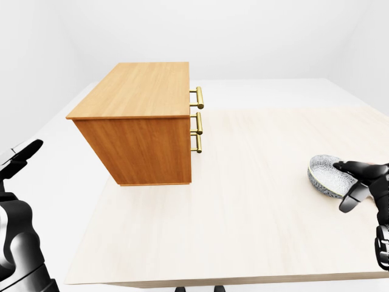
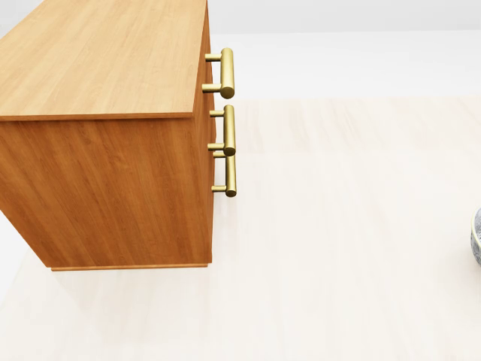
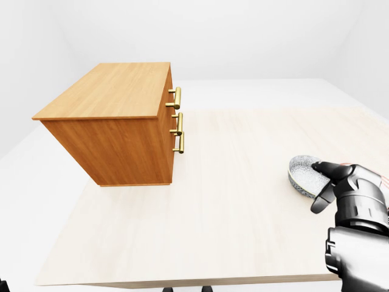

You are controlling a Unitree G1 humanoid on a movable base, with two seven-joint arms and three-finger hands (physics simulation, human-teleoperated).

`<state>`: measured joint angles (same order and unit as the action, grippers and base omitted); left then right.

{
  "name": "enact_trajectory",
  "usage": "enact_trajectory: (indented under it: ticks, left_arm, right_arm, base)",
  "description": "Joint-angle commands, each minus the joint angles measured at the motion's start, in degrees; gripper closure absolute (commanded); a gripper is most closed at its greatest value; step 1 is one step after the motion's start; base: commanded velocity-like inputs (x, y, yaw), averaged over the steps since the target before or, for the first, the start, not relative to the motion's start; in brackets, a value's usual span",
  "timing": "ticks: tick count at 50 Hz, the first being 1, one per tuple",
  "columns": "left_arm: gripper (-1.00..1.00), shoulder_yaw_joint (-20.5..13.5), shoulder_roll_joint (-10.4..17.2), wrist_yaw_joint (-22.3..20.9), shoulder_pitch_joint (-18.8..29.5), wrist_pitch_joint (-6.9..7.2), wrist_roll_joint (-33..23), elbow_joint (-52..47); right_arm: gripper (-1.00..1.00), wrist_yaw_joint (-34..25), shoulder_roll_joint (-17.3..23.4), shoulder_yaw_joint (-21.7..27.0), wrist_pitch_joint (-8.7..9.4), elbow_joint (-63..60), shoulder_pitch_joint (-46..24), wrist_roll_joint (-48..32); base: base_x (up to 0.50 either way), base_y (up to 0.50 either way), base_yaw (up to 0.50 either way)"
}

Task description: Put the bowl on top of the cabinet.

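A wooden cabinet with brass handles stands on the left part of the pale table, its flat top bare. The patterned blue-white bowl rests on the table at the right edge. My right hand is at the bowl's right rim, one finger reaching over the rim and another hanging outside it, spread rather than closed. My left hand hovers open at the left edge, off the table and well below-left of the cabinet. The head view shows only a sliver of the bowl.
The table's near edge runs along the bottom of the eye views. White floor and walls surround the table. A broad stretch of tabletop lies between the cabinet and the bowl.
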<state>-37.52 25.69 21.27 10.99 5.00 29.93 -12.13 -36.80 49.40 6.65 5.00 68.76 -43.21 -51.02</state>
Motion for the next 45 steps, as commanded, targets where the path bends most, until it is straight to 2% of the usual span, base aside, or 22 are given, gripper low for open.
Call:
enact_trajectory:
  ticks: [1, 21, 45]
  left_arm:
    - [-1.00, -0.2, 0.0, 0.1, -0.1, 0.00, 0.1, -0.3]
    - [-1.00, 0.0, 0.1, -0.1, 0.1, 0.00, 0.0, 0.6]
    - [-1.00, -0.2, -0.1, 0.0, -0.2, 0.00, 0.0, -0.2]
  right_arm:
    - [-1.00, 0.2, -1.3, -0.3, 0.00, 0.4, 0.7, 0.3]
    - [-1.00, 0.4, -3.5, -1.3, 0.00, 1.0, 0.3, 0.0]
    - [-1.00, 3.4, -6.0, -1.7, 0.00, 2.9, 3.3, 1.7]
  base:
    - [0.00, 0.00, 0.00]
    - [0.00, 0.00, 0.00]
    - [0.00, 0.00, 0.00]
